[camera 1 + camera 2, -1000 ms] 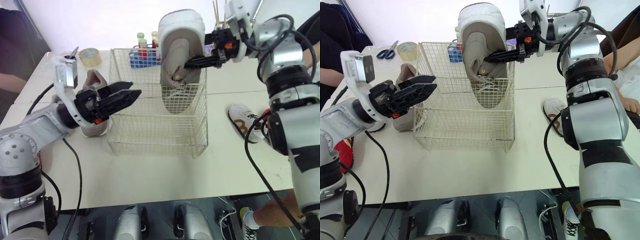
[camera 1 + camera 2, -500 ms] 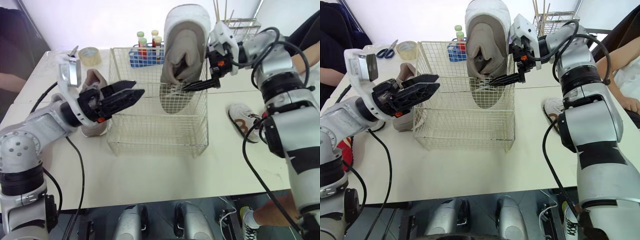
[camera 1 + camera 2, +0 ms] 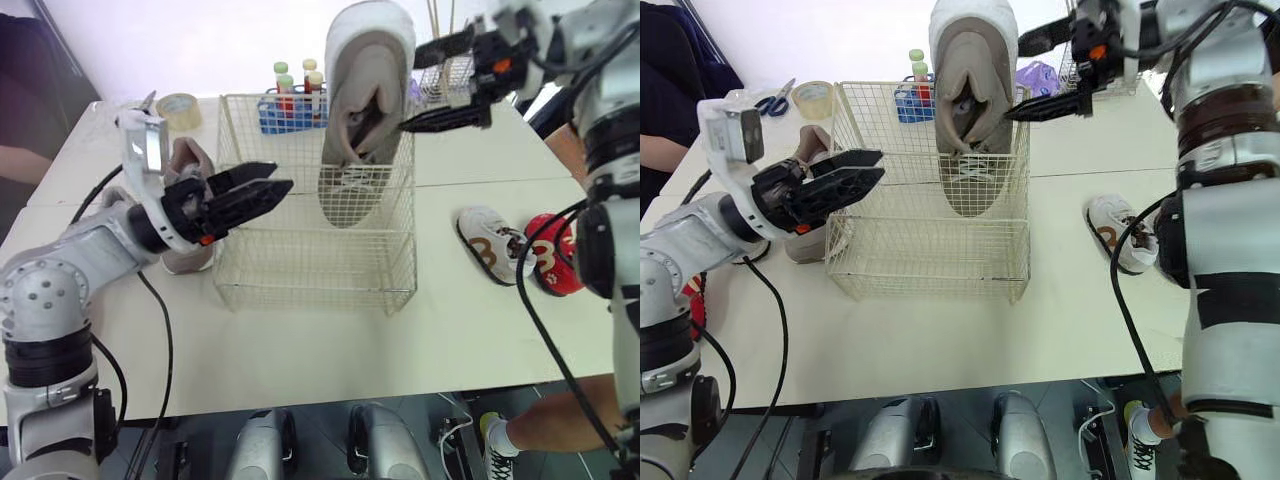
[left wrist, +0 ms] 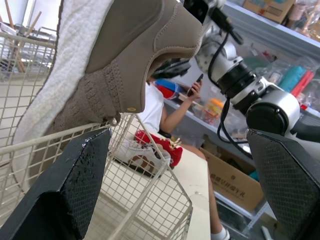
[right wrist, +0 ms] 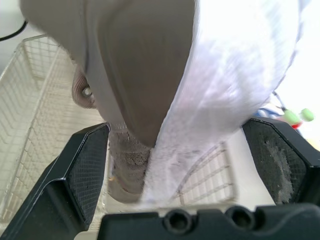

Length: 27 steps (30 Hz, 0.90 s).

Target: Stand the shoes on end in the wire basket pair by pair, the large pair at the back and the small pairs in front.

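Large shoe (image 3: 368, 95) on end in wire basket (image 3: 300, 272), right fingers (image 3: 445, 118) spread beside it, left fingers (image 3: 255, 192) parted.

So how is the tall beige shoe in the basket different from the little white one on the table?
The beige shoe is far larger than the white shoe. It stands on end in the wire basket; the white one lies flat on the table. Neither is being held.

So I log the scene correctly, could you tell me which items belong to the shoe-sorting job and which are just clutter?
Job: wire basket, upright taupe shoe, second taupe shoe, small white shoe, small red shoe.
Clutter: tape roll, scissors, test-tube rack.
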{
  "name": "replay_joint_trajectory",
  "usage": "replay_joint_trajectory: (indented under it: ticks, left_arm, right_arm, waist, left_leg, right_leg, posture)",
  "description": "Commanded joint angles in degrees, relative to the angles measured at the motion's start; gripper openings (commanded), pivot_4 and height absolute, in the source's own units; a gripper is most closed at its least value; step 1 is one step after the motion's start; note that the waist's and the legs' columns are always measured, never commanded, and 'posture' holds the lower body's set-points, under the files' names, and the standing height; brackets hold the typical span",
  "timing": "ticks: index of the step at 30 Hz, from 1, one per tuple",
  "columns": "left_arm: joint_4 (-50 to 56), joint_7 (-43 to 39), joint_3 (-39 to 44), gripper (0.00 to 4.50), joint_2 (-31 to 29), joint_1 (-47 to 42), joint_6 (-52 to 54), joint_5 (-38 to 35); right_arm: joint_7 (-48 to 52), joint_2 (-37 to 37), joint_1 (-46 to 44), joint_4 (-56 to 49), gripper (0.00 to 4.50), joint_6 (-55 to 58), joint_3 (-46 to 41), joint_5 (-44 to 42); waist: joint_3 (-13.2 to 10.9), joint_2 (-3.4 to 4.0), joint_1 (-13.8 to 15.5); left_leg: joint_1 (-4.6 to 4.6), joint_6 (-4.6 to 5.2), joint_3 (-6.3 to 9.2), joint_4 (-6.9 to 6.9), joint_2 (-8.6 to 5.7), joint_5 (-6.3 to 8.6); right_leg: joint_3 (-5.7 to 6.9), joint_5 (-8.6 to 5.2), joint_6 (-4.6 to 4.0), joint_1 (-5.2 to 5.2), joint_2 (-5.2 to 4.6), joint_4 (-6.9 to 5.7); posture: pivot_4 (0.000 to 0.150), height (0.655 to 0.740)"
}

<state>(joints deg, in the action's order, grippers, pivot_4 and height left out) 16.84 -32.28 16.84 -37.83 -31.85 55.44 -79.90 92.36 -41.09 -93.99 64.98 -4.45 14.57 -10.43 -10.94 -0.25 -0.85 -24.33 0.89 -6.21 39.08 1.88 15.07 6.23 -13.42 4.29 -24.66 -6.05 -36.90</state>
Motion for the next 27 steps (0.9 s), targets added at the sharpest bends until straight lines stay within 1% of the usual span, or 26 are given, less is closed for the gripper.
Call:
replay_joint_trajectory:
  ticks: [1,3,5,7,10,14,18,19,22,24,26,27]
  left_arm:
    - [0.6,-1.3,0.5,4.5,-0.5,-1.4,-1.4,0.8]
    - [0.3,-1.7,1.1,4.5,-1.2,-1.4,-1.7,1.5]
    - [0.1,-1.9,2.1,4.5,-2.2,-1.7,-2.0,2.1]
    - [-0.2,-2.0,3.3,4.5,-3.6,-1.8,-2.4,2.4]
    - [-0.1,-2.6,4.4,4.5,-6.0,-1.4,-2.6,3.4]
    - [-0.8,-2.9,5.7,4.5,-7.8,-1.5,-2.6,3.7]
    - [-3.4,-3.3,8.1,4.5,-10.3,-2.6,-3.2,4.7]
    - [-5.5,-3.8,9.1,4.5,-11.9,-3.5,-3.8,6.1]
    - [-10.9,-4.9,10.5,4.5,-15.3,-5.9,-5.3,9.4]
    - [-17.0,-5.8,9.4,4.5,-18.5,-8.7,-7.0,14.6]
    - [-25.2,-5.9,6.0,4.5,-20.9,-12.5,-9.6,21.9]
    - [-28.1,-6.2,4.9,4.5,-21.3,-13.9,-10.4,24.3]
  right_arm:
    - [0.0,-3.8,-3.6,-0.3,4.49,-0.5,-3.6,2.2]
    - [0.1,-5.8,-3.9,-1.5,4.49,1.4,-5.3,1.3]
    - [0.1,-8.1,-2.5,-4.8,4.49,5.2,-6.8,-1.2]
    - [0.1,-10.5,1.2,-11.3,4.49,10.6,-8.5,-5.2]
    - [-0.2,-13.3,9.6,-24.2,4.49,19.8,-13.1,-10.1]
    - [-5.9,-14.3,19.5,-40.4,4.49,33.3,-21.4,-18.5]
    - [-17.0,-10.7,25.5,-55.2,4.49,48.1,-31.2,-31.6]
    - [-21.2,-8.5,27.1,-59.4,4.49,52.4,-34.0,-36.7]
    - [-31.1,-3.8,30.5,-67.9,4.49,60.0,-38.7,-46.8]
    - [-35.8,-1.1,34.0,-74.1,4.49,62.0,-38.4,-50.4]
    - [-38.2,0.2,37.1,-79.0,4.49,62.3,-35.8,-50.7]
    - [-39.0,0.4,37.9,-80.2,4.49,62.3,-35.0,-50.8]
  waist:
    - [0.0,0.0,0.1]
    - [0.0,0.0,0.1]
    - [0.0,0.0,0.0]
    - [0.0,0.0,0.0]
    - [0.0,-0.01,0.0]
    - [0.0,0.02,0.1]
    - [-0.1,0.08,0.2]
    - [-0.1,0.02,0.2]
    - [-0.1,-0.03,0.1]
    - [-0.1,-0.03,0.2]
    - [-0.1,-0.03,0.4]
    - [-0.1,-0.02,0.5]
  left_leg:
    - [-0.01,0.0,0.0,0.0,-0.01,0.0]
    - [-0.04,0.0,0.0,0.0,-0.01,0.0]
    - [-0.05,0.0,0.0,-0.01,0.0,0.0]
    - [-0.06,0.0,0.0,-0.02,0.0,0.0]
    - [-0.05,0.0,0.02,-0.03,0.02,0.0]
    - [-0.04,0.0,-0.01,-0.01,0.01,0.0]
    - [-0.07,0.0,0.01,-0.04,0.01,0.0]
    - [-0.07,0.0,0.02,-0.04,0.02,0.0]
    - [-0.06,-0.04,0.05,-0.03,0.06,-0.02]
    - [-0.06,-0.02,0.05,-0.03,0.05,-0.02]
    - [-0.07,0.12,0.04,-0.03,0.04,0.07]
    - [-0.07,0.3,0.04,-0.03,0.02,0.17]
  right_leg:
    - [0.0,0.0,0.0,0.0,0.0,0.0]
    - [0.0,0.0,0.0,-0.02,-0.01,0.03]
    - [0.0,0.0,0.0,-0.03,0.0,0.04]
    - [0.0,0.0,0.0,-0.04,-0.01,0.04]
    - [0.0,0.0,0.0,-0.04,-0.01,0.06]
    - [0.01,0.0,0.0,-0.04,-0.05,0.0]
    - [0.02,0.0,0.0,-0.12,-0.05,-0.06]
    - [0.02,0.0,0.0,-0.12,-0.04,-0.06]
    - [0.06,0.0,-0.01,-0.1,0.02,-0.06]
    - [0.08,0.0,-0.01,-0.1,0.01,-0.07]
    - [0.08,0.0,-0.01,-0.09,0.01,-0.07]
    - [0.1,0.0,-0.01,-0.09,0.01,-0.08]
  posture:
    - [0.15,0.74]
    - [0.15,0.74]
    - [0.15,0.74]
    - [0.15,0.74]
    - [0.15,0.74]
    - [0.15,0.74]
    - [0.15,0.74]
    - [0.15,0.74]
    - [0.15,0.74]
    - [0.15,0.74]
    - [0.15,0.74]
    - [0.15,0.74]
